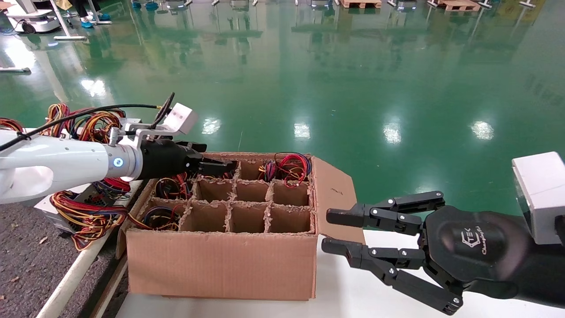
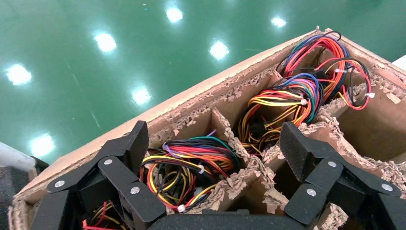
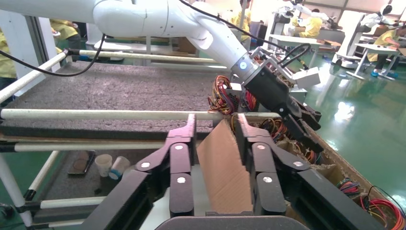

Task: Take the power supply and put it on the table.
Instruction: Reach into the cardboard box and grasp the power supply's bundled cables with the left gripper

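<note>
From our left wrist we see what the head view hides: the left gripper (image 2: 213,165), jaws spread empty, above wire bundles (image 2: 191,165) in the cardboard box (image 1: 220,260), while a power supply (image 1: 55,212) lies on the grey padded rack and our right gripper (image 1: 337,232) hangs open beside the box.

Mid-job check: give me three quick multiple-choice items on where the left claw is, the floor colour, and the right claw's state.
1. Where is the left claw?
A. Over the far-left cells of the cardboard box
B. Over the white tabletop
C. Down at the floor

2. What colour is the floor?
A. Grey
B. Green
C. Brown

3. How is the right claw?
A. Shut on a cable
B. Shut, empty
C. Open

Answers: 1 A, the head view shows its tips above the box's far-left corner. 2 B, it is glossy green in every view. 3 C, its fingers stand clearly apart beside the box's right flap.
</note>
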`<move>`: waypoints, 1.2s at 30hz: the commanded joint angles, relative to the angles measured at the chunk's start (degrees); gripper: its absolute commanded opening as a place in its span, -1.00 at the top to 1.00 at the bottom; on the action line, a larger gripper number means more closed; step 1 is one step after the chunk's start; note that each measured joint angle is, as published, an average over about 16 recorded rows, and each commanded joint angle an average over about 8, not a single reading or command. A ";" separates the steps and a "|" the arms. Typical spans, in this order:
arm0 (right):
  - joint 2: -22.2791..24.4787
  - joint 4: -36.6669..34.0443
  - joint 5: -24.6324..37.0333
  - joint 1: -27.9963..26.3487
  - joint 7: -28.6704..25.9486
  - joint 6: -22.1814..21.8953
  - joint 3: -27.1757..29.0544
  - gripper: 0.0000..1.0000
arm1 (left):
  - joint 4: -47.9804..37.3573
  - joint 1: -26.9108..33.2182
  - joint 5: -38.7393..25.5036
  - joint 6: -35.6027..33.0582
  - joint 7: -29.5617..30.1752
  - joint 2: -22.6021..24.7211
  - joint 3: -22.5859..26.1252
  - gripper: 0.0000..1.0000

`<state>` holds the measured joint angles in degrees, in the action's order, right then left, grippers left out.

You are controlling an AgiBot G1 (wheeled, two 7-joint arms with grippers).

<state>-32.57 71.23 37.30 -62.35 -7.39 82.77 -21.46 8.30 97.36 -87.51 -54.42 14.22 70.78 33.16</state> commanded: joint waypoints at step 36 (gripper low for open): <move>0.00 0.00 0.00 0.00 0.00 0.00 0.00 -1.00 | -7.51 -1.56 0.49 11.42 -12.44 3.20 -0.53 1.00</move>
<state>-32.56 71.23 37.30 -62.35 -7.39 82.77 -21.47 0.97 95.82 -86.95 -43.38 1.78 73.93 32.58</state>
